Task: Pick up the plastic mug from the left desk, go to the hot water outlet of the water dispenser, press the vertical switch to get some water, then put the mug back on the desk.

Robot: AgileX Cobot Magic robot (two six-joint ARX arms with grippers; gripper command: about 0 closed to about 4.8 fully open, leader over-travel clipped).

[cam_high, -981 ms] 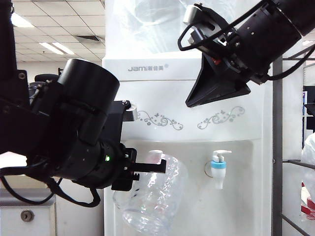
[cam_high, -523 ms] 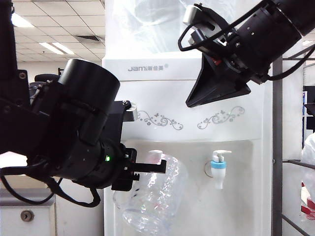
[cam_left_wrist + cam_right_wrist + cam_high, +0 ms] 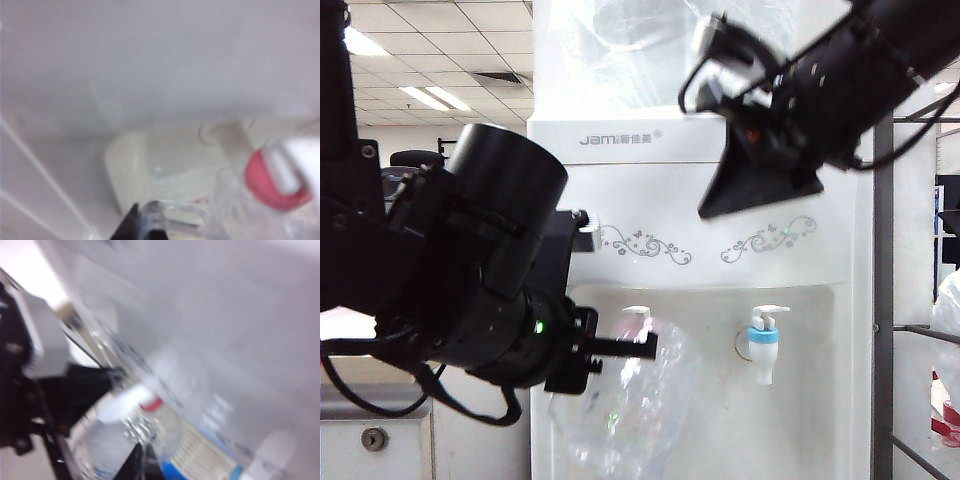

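The plastic mug (image 3: pixel 630 410), clear and blurred, hangs tilted in the recess of the water dispenser (image 3: pixel 650 190). My left gripper (image 3: pixel 623 347) is shut on its rim. The hot water outlet (image 3: pixel 271 183), with its red collar, sits right above the mug's mouth (image 3: pixel 230 210). The vertical switch (image 3: pixel 638 313) tops it, untouched. A black fingertip (image 3: pixel 131 226) of the left gripper (image 3: pixel 145 231) clamps the clear rim. My right gripper (image 3: pixel 760 182) hangs shut and empty high up before the dispenser's front panel, above both taps. Its wrist view looks down on the mug (image 3: pixel 107 440) and the red collar (image 3: pixel 151 404).
The blue-collared tap (image 3: pixel 763 346) stands to the right of the hot one in the same recess. The left desk (image 3: pixel 360 405) with its keyhole cabinet front lies low at the left, behind my left arm. A grey metal rack (image 3: pixel 885 300) rises at the right.
The mug and the left gripper's fingers have dropped slightly under the red-collared tap, and the mug is now blurred. The right arm is blurred too, in about the same place.
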